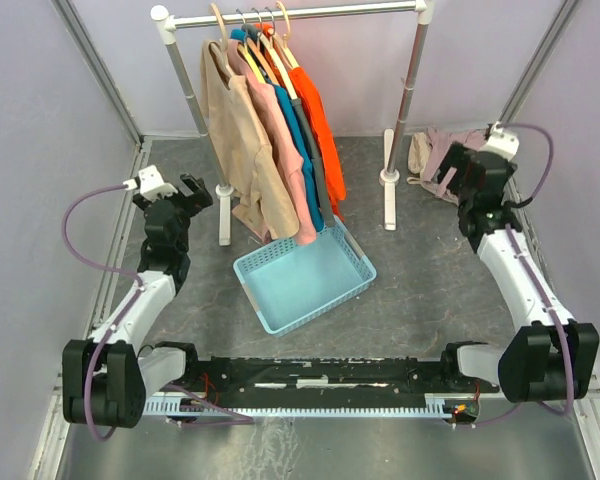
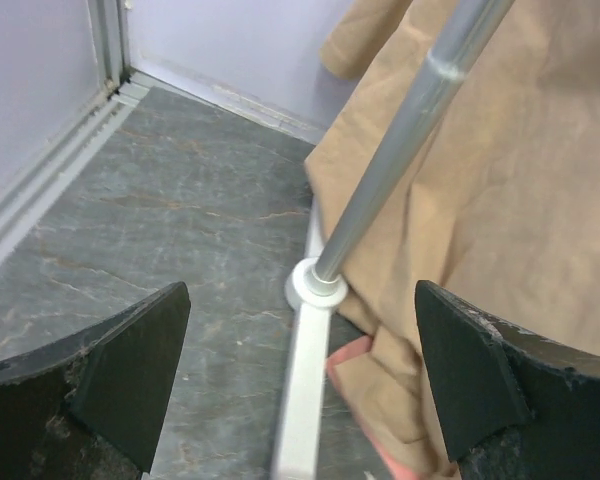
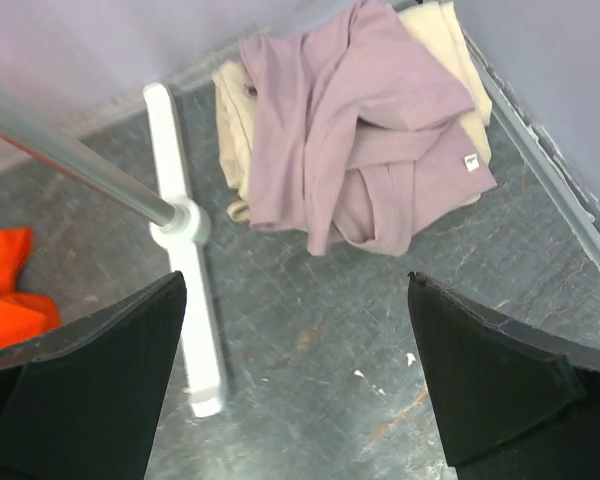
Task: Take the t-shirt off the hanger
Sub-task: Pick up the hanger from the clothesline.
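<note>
Tan t-shirt (image 1: 242, 150) hangs on a wooden hanger (image 1: 220, 25) at the 9 o'clock end of the row on the rack rail (image 1: 320, 12). It is the outermost one, so probably the easiest to reach. The other shirts (image 1: 315, 135) (pink, blue, grey, orange) are packed against it toward 3 o'clock. Blue basket (image 1: 302, 275) sits on the worktop (image 1: 430, 290) at 6 o'clock of the shirts, just below the hems, likely the drop spot.

Left hand (image 1: 202, 190) is at 9 o'clock of the tan shirt, just beside the left post (image 1: 192, 90). Its jaws are spread wide and hold nothing. Its wrist view has tan cloth and the post foot dead ahead, so it looks lined up to approach that shirt.

Right hand (image 1: 446, 172) is at 3 o'clock, past the right post, also wide apart and empty. It is over a pile of clothes (image 3: 370, 170) lying on the worktop by the wall and well apart from the hanger, and it is moving fast.
</note>
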Controlling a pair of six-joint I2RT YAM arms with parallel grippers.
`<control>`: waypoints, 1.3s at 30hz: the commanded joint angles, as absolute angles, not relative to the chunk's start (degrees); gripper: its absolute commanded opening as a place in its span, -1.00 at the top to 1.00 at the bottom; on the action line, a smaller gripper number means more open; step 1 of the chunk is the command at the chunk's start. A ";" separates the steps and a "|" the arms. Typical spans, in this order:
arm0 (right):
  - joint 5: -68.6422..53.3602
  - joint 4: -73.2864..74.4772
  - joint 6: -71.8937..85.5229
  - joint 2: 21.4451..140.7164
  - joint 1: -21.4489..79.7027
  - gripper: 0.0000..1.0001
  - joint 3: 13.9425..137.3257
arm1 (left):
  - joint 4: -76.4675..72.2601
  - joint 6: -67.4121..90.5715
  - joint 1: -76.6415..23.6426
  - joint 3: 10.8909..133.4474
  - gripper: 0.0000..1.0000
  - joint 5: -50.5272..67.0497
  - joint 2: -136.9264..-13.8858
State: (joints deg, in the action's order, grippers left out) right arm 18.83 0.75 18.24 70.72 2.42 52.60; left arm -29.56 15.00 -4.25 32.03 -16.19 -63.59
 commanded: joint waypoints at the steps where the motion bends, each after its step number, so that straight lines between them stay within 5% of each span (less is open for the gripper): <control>1: 19.55 16.74 26.24 71.02 2.62 -0.99 66.70 | -16.47 29.64 -4.14 39.04 -0.98 -15.17 -60.66; 13: 11.69 45.67 30.10 78.62 7.26 -0.99 103.25 | -0.36 38.61 -4.11 52.39 -0.99 -3.18 -57.61; 30: 6.43 62.59 22.64 86.56 22.17 -0.99 130.65 | 26.64 32.41 -4.70 74.10 -0.99 0.56 -52.83; 39: 5.23 57.67 19.57 95.95 30.64 -0.66 140.19 | 31.07 31.63 -6.86 86.81 -0.99 4.95 -58.82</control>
